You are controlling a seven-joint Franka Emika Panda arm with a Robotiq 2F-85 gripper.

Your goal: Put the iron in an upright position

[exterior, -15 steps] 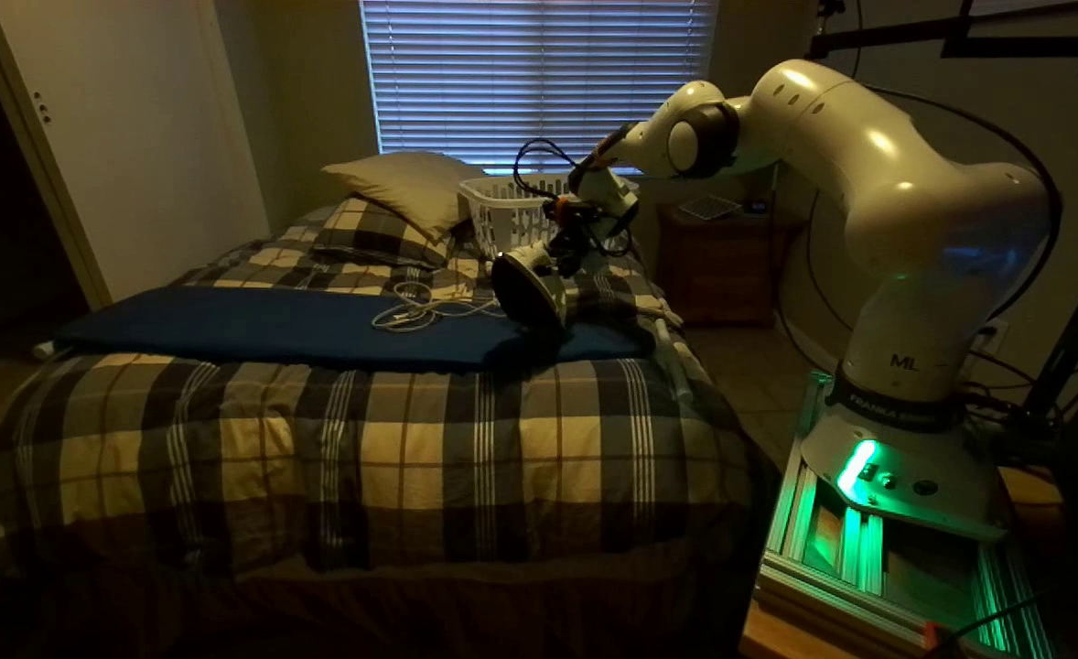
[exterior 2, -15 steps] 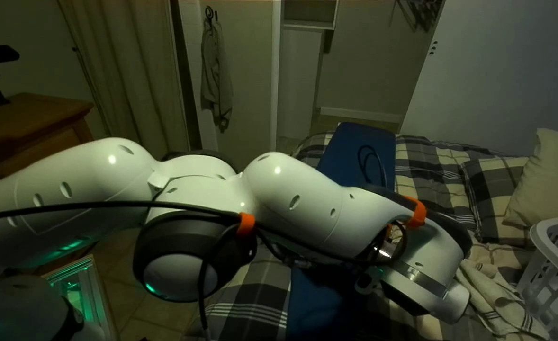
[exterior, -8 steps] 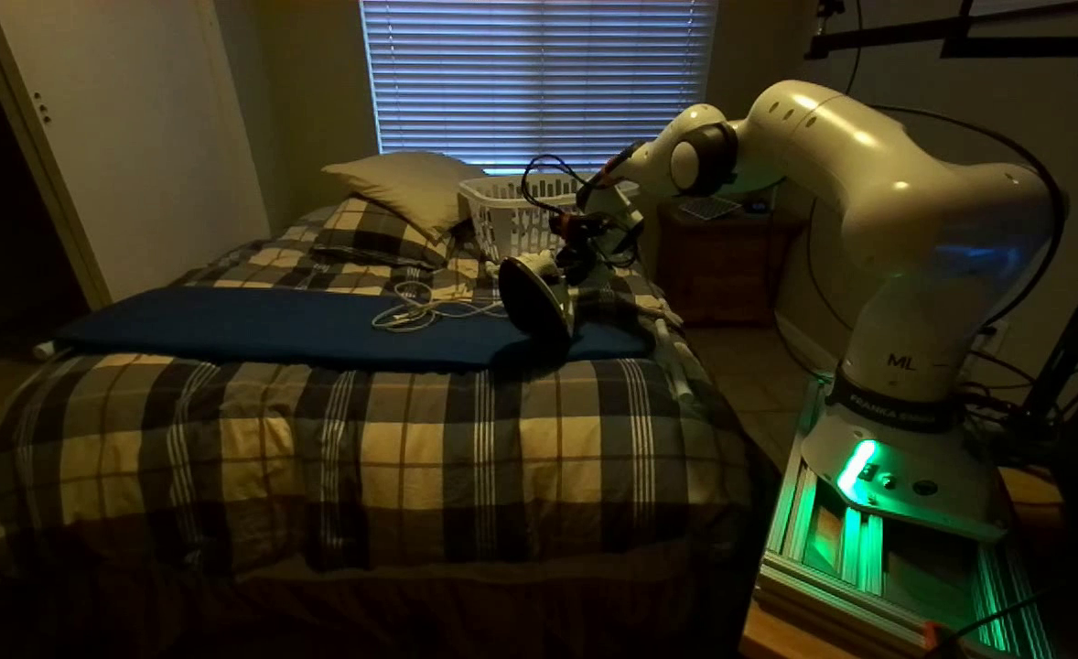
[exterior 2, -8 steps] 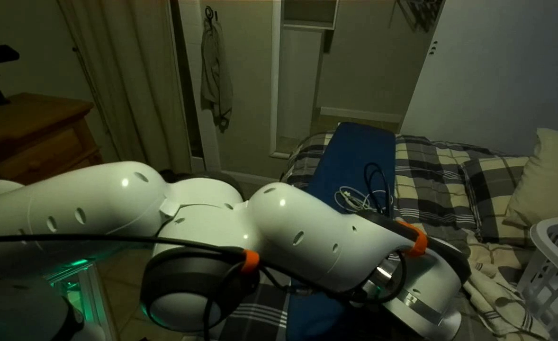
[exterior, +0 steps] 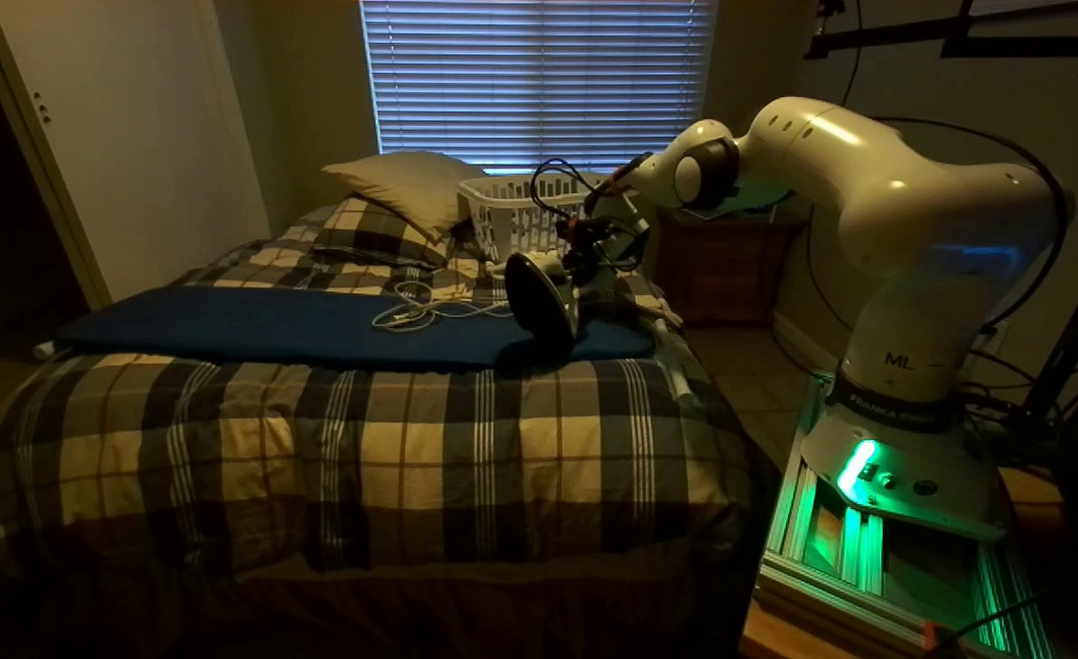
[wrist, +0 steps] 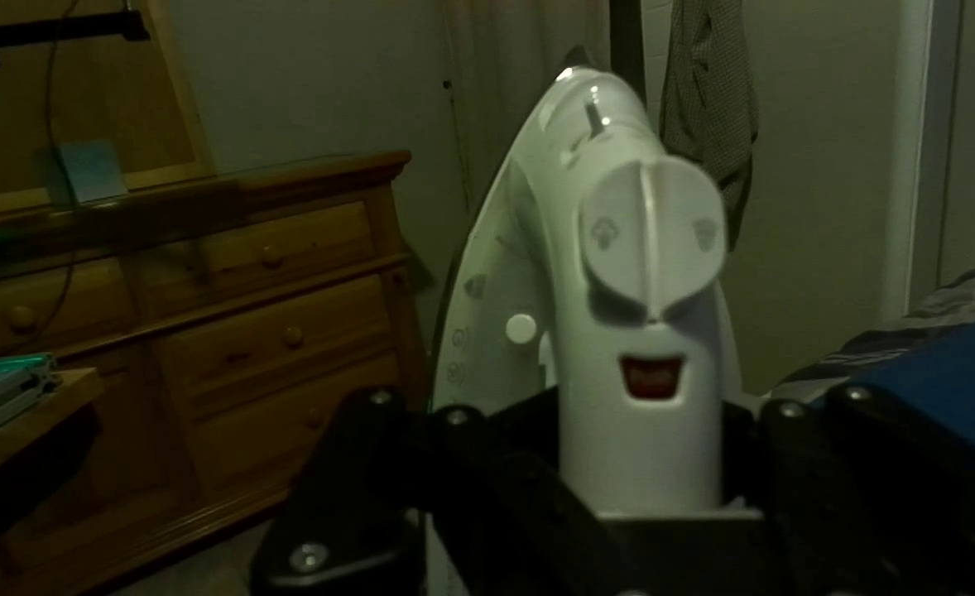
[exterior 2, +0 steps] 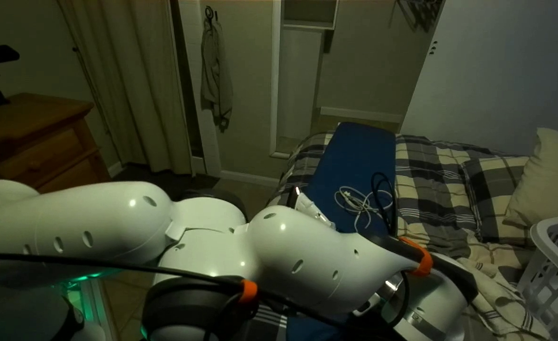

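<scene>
The iron [exterior: 537, 297] is near the right end of the blue ironing board [exterior: 255, 320] in an exterior view, its dark soleplate facing the camera and leaning, tip up. Its lower end is at the board surface; I cannot tell if it touches. In the wrist view the white iron [wrist: 645, 348] stands tip up with its handle between the fingers. My gripper [wrist: 641, 439] is shut on the handle; it also shows behind the iron in an exterior view [exterior: 585, 261]. The iron's white tip [exterior 2: 311, 208] shows past the arm. The pale cord [exterior: 415, 309] lies coiled on the board.
A white slatted laundry basket [exterior: 512, 215] stands on the bed behind the gripper, near a cream pillow [exterior: 411, 188]. The board lies on a plaid bedspread [exterior: 393, 439]. A towel [exterior 2: 497, 289] lies beside the basket. A wooden dresser [wrist: 289, 331] shows in the wrist view.
The arm has lowered, carrying the iron down and slightly right in an exterior view. The iron leans less than before. Its tip and the cord have come into sight past the arm.
</scene>
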